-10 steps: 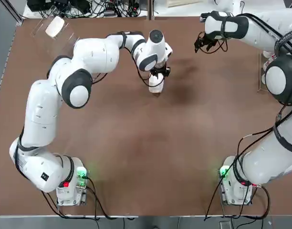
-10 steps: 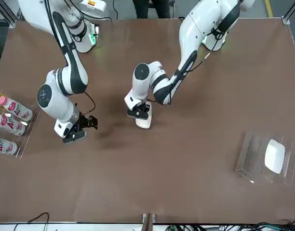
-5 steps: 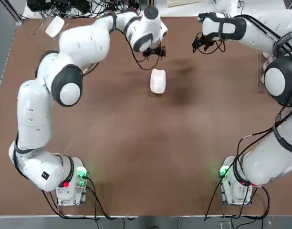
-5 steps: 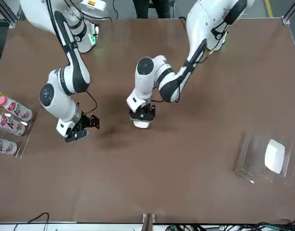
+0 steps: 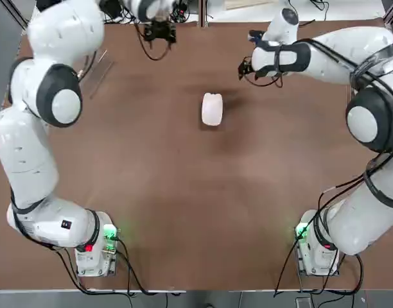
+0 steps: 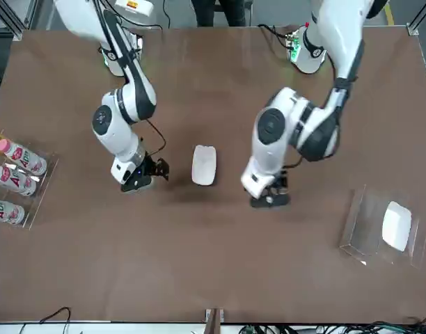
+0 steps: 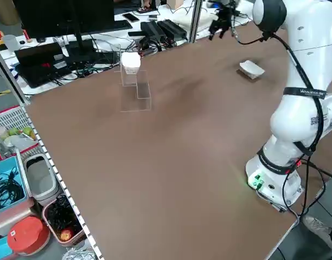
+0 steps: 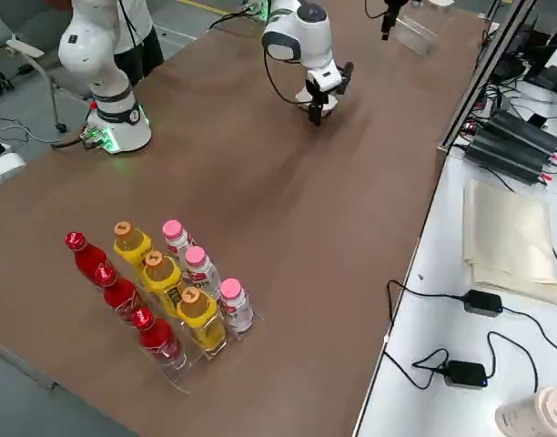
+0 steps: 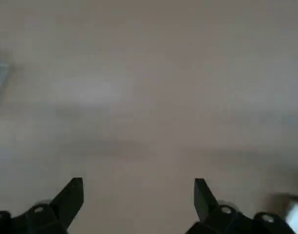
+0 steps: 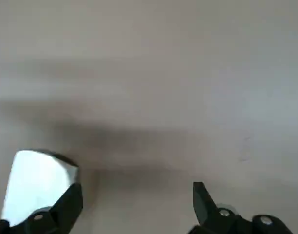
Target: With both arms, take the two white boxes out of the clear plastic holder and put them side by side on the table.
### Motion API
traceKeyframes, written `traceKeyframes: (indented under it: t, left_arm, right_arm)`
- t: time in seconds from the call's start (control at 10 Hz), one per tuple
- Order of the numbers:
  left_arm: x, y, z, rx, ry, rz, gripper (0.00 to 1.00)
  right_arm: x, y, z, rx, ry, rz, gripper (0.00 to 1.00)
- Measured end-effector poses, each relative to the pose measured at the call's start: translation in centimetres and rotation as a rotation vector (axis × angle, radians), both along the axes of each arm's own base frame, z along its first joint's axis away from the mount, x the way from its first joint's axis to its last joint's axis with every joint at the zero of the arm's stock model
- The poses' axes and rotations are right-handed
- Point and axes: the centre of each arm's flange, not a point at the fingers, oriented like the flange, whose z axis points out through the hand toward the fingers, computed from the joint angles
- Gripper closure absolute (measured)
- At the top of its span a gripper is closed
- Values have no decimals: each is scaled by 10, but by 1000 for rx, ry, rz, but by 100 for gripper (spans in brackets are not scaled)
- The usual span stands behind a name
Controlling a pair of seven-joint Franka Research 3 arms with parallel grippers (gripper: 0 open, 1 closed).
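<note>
Brown table (image 5: 196, 205) all around, big and flat, with wires and desks past the far edge. Off at the right arm's side, a clear rack of bottles (image 6: 14, 182), not part of the job.

One white box on the table (image 5: 212, 109), lying flat near the middle, a bit toward the far side. Already out of the clear plastic holder (image 6: 364, 231). Other white box (image 6: 396, 225) sitting inside that holder, at the far left corner of the table.

Left gripper (image 6: 270, 198) up over bare table, between the middle box and the holder. Jaws wide apart, nothing between them. Right gripper (image 6: 147, 174) raised, just beside the box on the table, on its right side. Jaws spread apart too, holding nothing; in the right wrist view the box shows next to one finger, not between the two.

About the box in the holder: looks small, so likely light. Looks hard and smooth with round corners, so maybe slippery. Best to pinch across the two flat sides, near the middle, not on the round corners. Squeeze gently but firmly. Lift straight up out of the slot.

About the holder: see-through and likely light as well, so easy to bump or drag along. Go slow coming in, and keep the fingers off its walls.

Then set the box down flat, right next to the first one.
</note>
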Motion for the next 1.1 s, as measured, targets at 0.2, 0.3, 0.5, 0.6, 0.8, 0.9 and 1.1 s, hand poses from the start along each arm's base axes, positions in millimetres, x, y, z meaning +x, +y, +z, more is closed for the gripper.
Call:
traceKeyframes:
  t: [0.2, 0.3, 0.5, 0.6, 0.8, 0.9, 1.1]
  left_arm:
    - [30, 85, 6, 13, 26, 55, 0]
    - [41, 130, 13, 20, 39, 79, 0]
    - [49, 213, 29, 38, 71, 116, 2]
    - [49, 249, 31, 45, 85, 131, 4]
    - [50, 318, 31, 115, 101, 53, 4]
    - [51, 342, 31, 168, 106, -37, 5]
    - [53, 350, 17, 262, 142, -210, 9]
  right_arm:
    - [-28, 46, -25, 28, 20, -154, 0]
    - [-41, 67, -36, 40, 26, -210, 0]
    - [-56, 88, -53, 45, 29, -245, 0]
    - [-58, 90, -59, 45, 30, -259, 0]
    - [-67, 103, -66, 57, 23, -287, 0]
    - [-76, 114, -75, 60, 17, -290, 1]
    - [-92, 128, -93, 56, 17, -292, 4]
